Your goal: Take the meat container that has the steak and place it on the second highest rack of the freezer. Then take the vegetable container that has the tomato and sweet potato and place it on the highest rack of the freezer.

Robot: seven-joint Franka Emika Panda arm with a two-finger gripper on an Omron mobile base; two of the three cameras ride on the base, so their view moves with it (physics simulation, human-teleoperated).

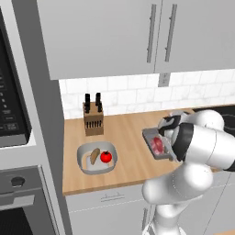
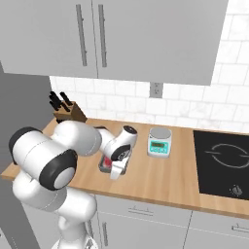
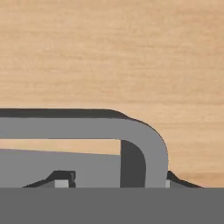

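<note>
Wood: the light brown wooden counter (image 1: 128, 133) runs along under the white tiled wall (image 1: 137, 92), and I see all the things sitting on it.
Meat box: the flat grey container with the red steak (image 1: 156, 144) sits on the counter, just in front of the arm's hand. In the right base view I see this box (image 2: 108, 164) partly hidden under the hand.
Gripper: my two-finger gripper (image 2: 116, 168) is down at the near edge of the meat box. In the hand view the grey rounded rim of the box (image 3: 144, 135) is right up close, and two small tips peek up at the bottom. I cannot tell if the fingers are spread or pinching the rim.
Veggie box: the grey rounded container with the red tomato and the brown sweet potato (image 1: 97, 158) sits on the counter well to the left of the meat box, near the front edge.
Knives: the brown wooden block with black knife handles (image 1: 93, 117) stands at the back, behind the veggie box.
Scale: a small white kitchen scale with a green front (image 2: 159, 141) sits to the right of the hand.
Stove: the black cooktop (image 2: 223, 163) lies flat at the right end.
Up high: the grey cupboard doors with long metal handles (image 2: 121, 34) hang over the counter.
</note>
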